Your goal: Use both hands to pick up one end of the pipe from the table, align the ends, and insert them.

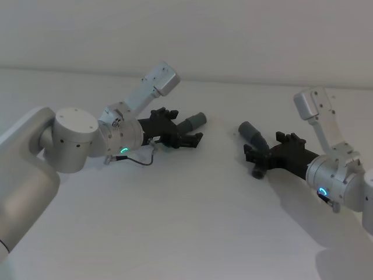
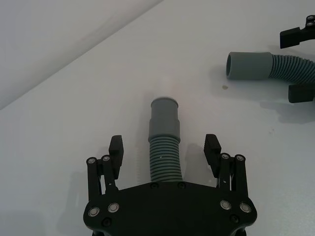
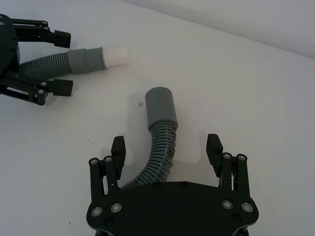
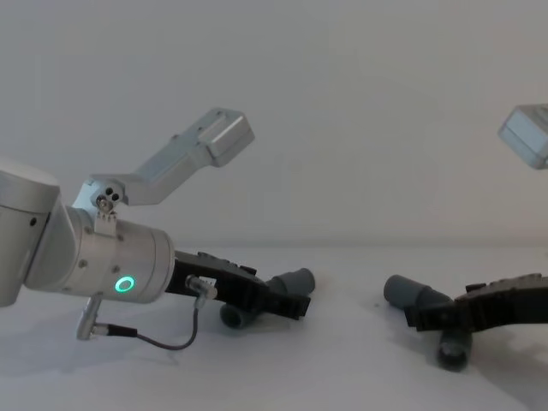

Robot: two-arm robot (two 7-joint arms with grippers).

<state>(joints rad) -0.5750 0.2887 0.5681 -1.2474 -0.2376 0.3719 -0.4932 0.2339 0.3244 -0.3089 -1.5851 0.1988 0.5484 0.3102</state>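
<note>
The table (image 1: 186,233) is carrying both pipe pieces in its far half, one towards the left edge and one towards the right, with bare surface lying between them. The left arm (image 1: 70,140) is reaching in from the near left corner and the right arm (image 1: 341,175) from the right edge. The left gripper (image 2: 164,144) is hanging low over the left pipe piece (image 2: 165,162), its jaws standing wide with a finger on either side of the ribbed part and a gap showing on both sides. The right gripper (image 3: 166,144) is straddling the right pipe piece (image 3: 158,150) the same way, wide and gripping nothing.

The white-tipped cuff (image 3: 101,58) and the open grey socket (image 2: 248,66) are pointing roughly towards each other, well apart.

By my reading the task is only beginning: both grippers are lining up for the grasp, but neither piece is being held or lifted, so closing, raising, aligning the ends and inserting are all waiting to be done.

In the wrist views the back end of each piece is running out of sight under its gripper's body. In the left wrist view the white tip cannot be made out against the white surface. I cannot tell whether any fingertip is touching the table
</note>
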